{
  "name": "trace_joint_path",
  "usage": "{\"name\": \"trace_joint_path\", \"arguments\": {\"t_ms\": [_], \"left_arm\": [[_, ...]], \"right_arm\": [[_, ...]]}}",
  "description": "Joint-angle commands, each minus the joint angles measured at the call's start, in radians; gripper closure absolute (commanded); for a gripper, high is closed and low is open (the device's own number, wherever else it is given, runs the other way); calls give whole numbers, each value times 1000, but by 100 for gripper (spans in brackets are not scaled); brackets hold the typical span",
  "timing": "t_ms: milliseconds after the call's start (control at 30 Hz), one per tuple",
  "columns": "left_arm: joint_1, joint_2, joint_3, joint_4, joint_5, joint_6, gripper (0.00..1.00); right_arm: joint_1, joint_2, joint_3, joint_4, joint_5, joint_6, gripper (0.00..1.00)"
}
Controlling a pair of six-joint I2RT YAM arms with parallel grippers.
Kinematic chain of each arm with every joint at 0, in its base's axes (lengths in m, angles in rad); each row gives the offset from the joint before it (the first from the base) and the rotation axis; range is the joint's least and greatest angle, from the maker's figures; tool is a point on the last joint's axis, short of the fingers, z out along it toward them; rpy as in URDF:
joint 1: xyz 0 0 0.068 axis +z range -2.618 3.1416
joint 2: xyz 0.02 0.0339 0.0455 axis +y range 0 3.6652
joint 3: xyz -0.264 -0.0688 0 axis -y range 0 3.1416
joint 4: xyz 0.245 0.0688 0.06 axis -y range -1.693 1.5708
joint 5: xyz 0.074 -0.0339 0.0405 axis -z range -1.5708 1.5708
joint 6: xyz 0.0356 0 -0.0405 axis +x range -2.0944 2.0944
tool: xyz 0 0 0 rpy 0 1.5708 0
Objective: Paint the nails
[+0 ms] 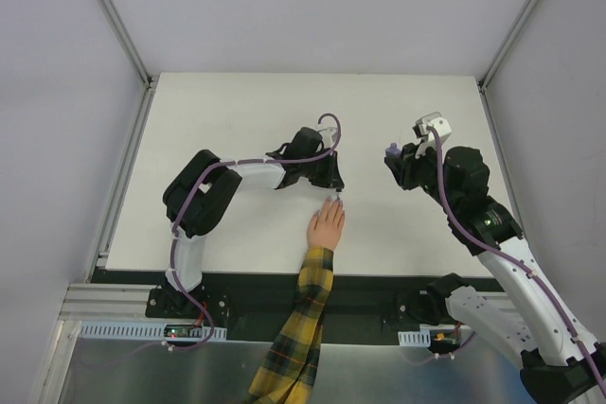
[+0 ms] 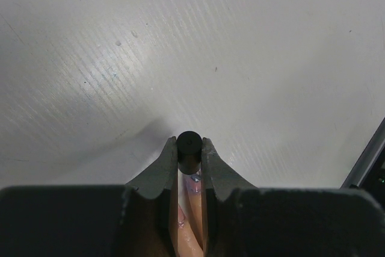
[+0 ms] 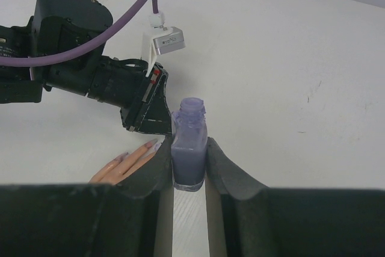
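A pale hand [image 1: 325, 226] in a yellow-and-dark plaid sleeve [image 1: 305, 314] lies flat on the white table, fingers pointing away from the arm bases. My left gripper [image 1: 333, 192] hovers right over the fingertips, shut on a small black cap [image 2: 189, 154] that stands upright between its fingers. Below the cap, the nails [image 2: 194, 183] show with a purple tint. My right gripper [image 3: 189, 147] is shut on an uncapped purple bottle [image 3: 189, 151], held to the right of the hand [image 3: 123, 164]. In the right wrist view the nails [image 3: 155, 146] peek out beside the left finger.
The white table [image 1: 237, 111] is framed by metal rails at its left and right edges. A purple cable [image 3: 114, 25] loops from the left arm's wrist. A black strip runs along the near edge by the arm bases.
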Motion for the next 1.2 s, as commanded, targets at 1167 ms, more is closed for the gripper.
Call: {"name": "trace_joint_path", "arguments": {"t_ms": [1167], "left_arm": [[13,38,63,39,25,18,100]], "right_arm": [[-7,-21,30,37,-23,16,100]]}}
